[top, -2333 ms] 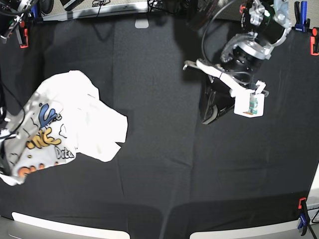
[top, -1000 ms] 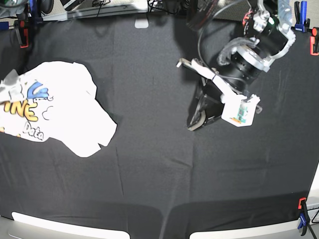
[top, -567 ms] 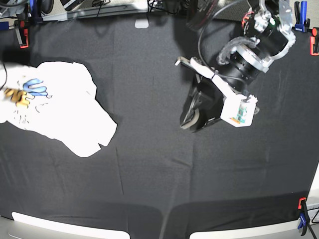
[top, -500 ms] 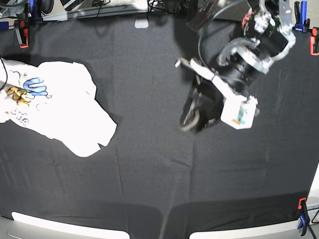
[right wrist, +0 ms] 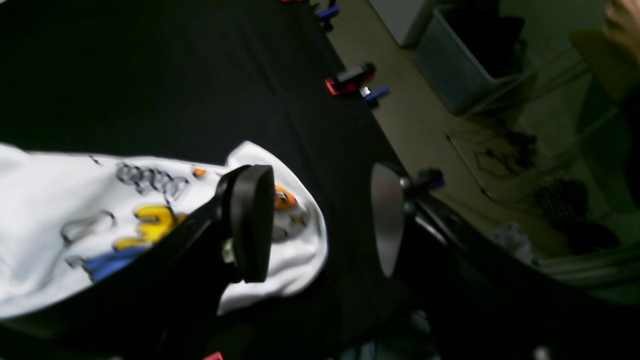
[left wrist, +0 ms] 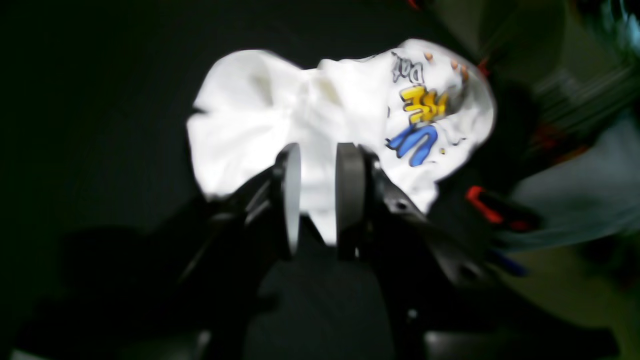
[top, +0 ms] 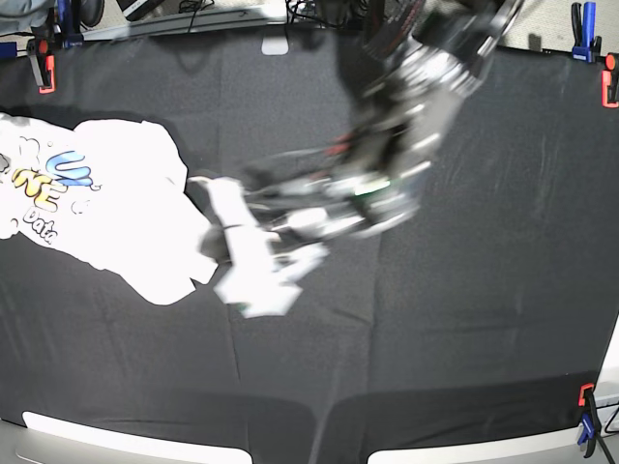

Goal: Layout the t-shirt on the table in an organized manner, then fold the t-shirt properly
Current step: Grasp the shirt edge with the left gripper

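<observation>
The white t-shirt (top: 116, 203) lies crumpled at the left of the black table (top: 406, 348), its blue and yellow print by the left edge. My left gripper (top: 211, 240), smeared by motion, is at the shirt's right hem. In the left wrist view its pads (left wrist: 350, 195) stand a narrow gap apart with nothing between them, and the t-shirt (left wrist: 250, 115) lies just beyond. My right gripper (right wrist: 320, 220) is partly open and empty, hovering over the printed end of the t-shirt (right wrist: 75, 210). It is outside the base view.
Red clamps (top: 44, 72) (top: 609, 87) and blue clamps (top: 580, 29) (top: 587, 425) grip the cloth at the table's edges. Another clamp (right wrist: 352, 82) marks the edge near my right gripper, with the floor and a grey bin (right wrist: 465, 55) beyond it.
My left arm has swung quickly from the right of the table across to the shirt's right hem. The shirt's printed end has shifted slightly at the left edge.
</observation>
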